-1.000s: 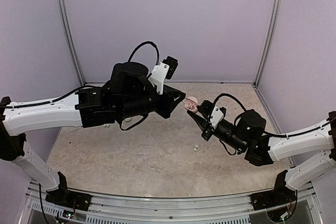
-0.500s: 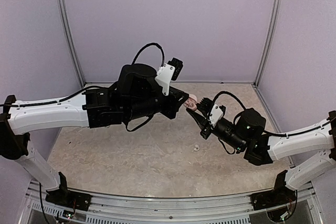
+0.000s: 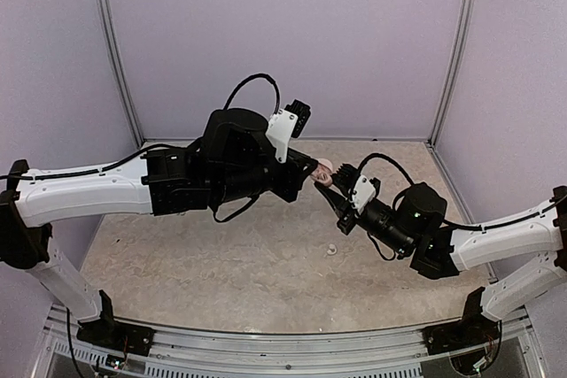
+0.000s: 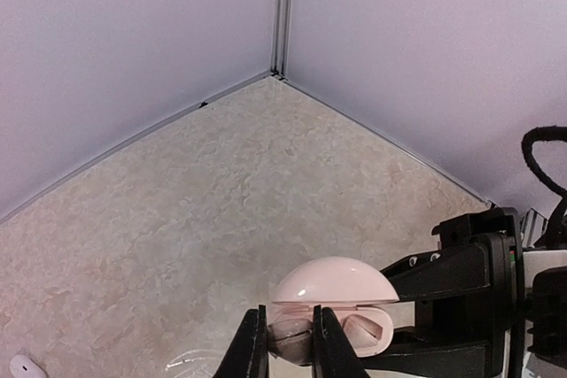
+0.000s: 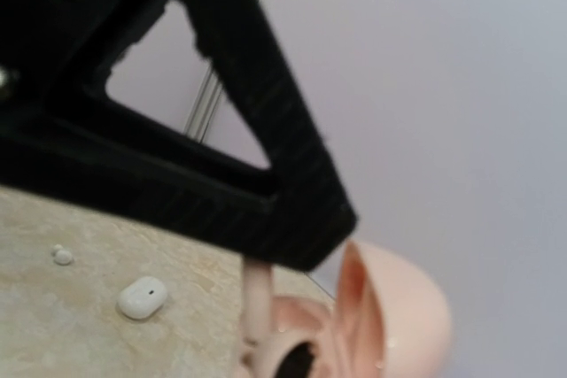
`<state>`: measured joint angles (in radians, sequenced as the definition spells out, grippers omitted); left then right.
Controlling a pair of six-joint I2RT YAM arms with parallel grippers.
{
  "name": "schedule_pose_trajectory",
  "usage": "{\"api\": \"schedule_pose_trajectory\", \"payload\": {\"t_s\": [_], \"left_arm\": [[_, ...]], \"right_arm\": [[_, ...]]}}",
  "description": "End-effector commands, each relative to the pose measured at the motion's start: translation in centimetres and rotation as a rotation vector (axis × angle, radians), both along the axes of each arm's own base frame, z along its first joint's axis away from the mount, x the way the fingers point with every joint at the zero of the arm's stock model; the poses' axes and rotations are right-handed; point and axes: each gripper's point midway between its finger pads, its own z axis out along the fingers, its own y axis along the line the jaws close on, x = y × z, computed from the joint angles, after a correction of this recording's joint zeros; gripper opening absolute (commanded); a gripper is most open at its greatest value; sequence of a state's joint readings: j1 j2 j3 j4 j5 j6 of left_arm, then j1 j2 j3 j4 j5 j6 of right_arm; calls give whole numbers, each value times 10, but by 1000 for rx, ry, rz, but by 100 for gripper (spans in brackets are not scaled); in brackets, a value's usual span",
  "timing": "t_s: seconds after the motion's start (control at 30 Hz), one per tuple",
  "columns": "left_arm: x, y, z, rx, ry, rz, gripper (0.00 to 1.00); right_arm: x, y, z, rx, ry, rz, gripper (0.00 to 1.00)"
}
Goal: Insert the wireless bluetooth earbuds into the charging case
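Left hand (image 4: pixel 288 347) pinching earbud (image 4: pixel 290 335) at open charging case (image 4: pixel 335 282).
Right hand (image 3: pixel 326 183) clenched on case, aloft over far side of tabletop (image 3: pixel 221 254). Bud apparently not yet seated; second earbud (image 3: pixel 332 250) lies loose nearer the near edge, untouched.

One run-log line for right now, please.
phase: insertion | left end effector: shut on earbud at case opening | right end effector: shut on charging case, lid open | loose earbud: on table
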<state>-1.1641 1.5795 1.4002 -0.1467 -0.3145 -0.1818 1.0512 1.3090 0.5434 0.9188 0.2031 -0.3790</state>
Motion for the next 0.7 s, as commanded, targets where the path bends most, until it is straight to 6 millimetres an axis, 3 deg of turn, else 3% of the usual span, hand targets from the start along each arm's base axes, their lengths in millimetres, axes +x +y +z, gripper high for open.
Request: {"api": "schedule_pose_trajectory", "payload": {"t_s": [0.0, 0.67], "left_arm": [[4, 1, 1, 37, -18, 31, 14], [-10, -19, -23, 144, 5, -41, 16]], "right_arm": [[-7, -1, 21, 73, -31, 21, 0], [-4, 1, 22, 68, -30, 7, 0]]}}
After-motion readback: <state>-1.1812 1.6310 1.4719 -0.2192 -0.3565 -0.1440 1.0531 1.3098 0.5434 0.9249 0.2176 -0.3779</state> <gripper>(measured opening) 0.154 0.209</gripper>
